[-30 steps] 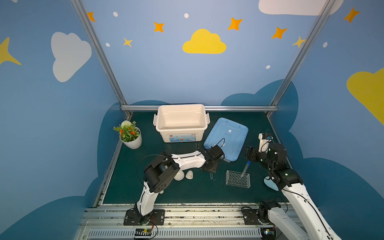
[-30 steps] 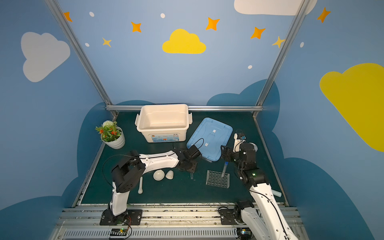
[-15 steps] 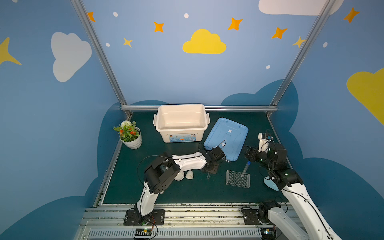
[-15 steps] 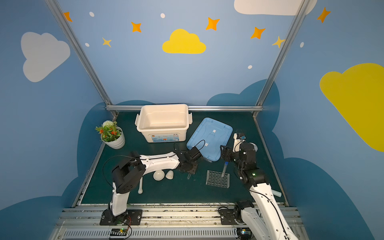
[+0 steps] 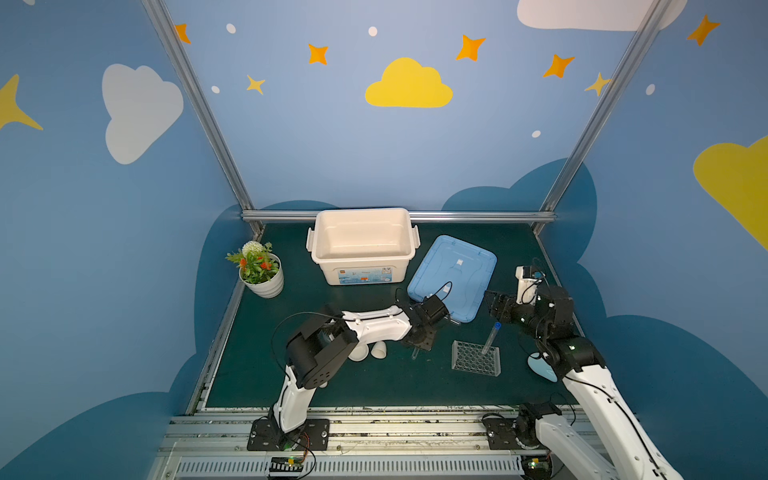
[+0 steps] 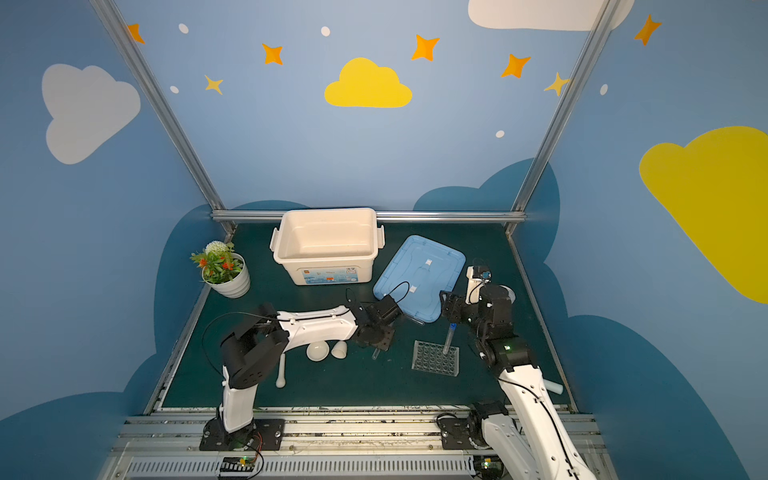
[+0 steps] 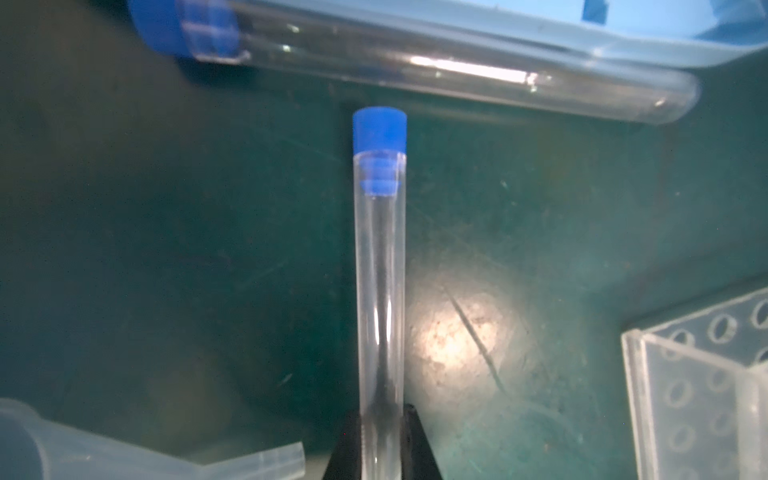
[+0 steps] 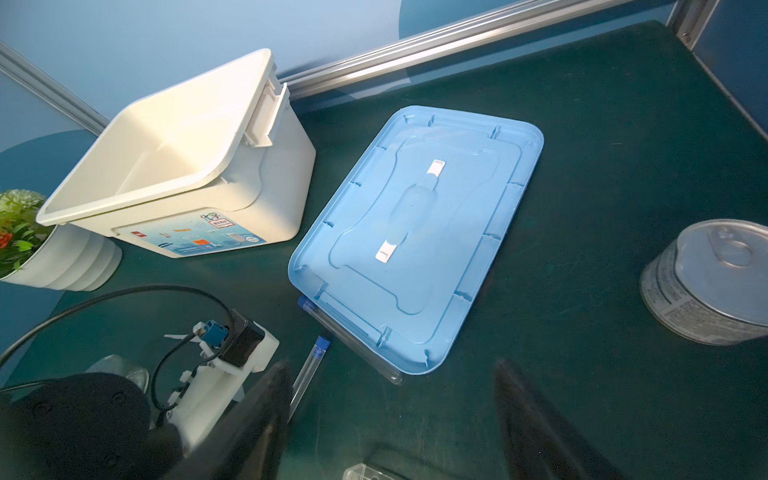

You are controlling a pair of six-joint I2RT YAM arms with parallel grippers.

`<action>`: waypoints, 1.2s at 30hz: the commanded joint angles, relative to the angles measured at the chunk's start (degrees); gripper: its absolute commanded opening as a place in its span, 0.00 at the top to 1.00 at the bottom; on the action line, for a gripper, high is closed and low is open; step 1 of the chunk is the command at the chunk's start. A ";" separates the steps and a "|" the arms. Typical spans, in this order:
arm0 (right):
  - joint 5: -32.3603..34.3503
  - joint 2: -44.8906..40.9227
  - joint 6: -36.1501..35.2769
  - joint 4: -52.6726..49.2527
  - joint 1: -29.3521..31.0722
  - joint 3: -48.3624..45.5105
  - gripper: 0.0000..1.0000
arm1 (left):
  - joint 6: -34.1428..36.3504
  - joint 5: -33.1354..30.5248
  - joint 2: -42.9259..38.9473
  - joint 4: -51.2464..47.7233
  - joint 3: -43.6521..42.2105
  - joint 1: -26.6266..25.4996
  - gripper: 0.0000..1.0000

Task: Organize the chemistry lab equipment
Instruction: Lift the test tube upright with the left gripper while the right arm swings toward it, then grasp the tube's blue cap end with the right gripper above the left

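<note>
Since our left gripper (image 7: 381, 417) looks clamped on a blue-capped test tube (image 7: 379, 270) low on the mat (image 7: 166, 249) (clear holed rack (image 5: 476, 358) near), we're mid-pick; right gripper (image 8: 392, 374) w/ jaws apart, empty. Nxt: lift, tip upright, seat in free hole.

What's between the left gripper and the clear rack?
Nothing: only bare green mat separates the left gripper, closed on a small test tube, from the rack, seen in both top views.

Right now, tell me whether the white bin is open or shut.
Open. The white bin has no lid on; its blue lid lies flat on the mat beside it.
</note>
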 commanded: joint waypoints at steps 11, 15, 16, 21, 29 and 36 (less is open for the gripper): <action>-19.28 9.17 1.53 -5.20 -3.84 9.39 0.24 | 8.91 2.10 -9.70 3.25 -1.28 -0.41 0.90; -24.02 12.16 1.45 -8.90 -4.47 13.04 0.27 | 11.88 1.51 -12.15 4.69 -1.84 -0.39 0.90; -25.29 13.13 1.75 -9.53 -4.52 13.68 0.28 | 12.69 1.33 -12.76 5.23 -2.05 -0.39 0.90; -31.82 17.58 3.76 -9.95 -4.57 15.19 0.33 | 14.70 0.87 -14.54 7.13 -2.30 -0.30 0.89; -42.08 29.10 4.34 -13.55 -4.55 20.84 0.40 | 16.52 1.53 -15.27 9.56 -2.07 -0.30 0.89; -45.36 37.69 2.34 -19.33 -4.18 26.23 0.51 | 17.06 1.43 -15.63 10.40 -2.34 -0.30 0.89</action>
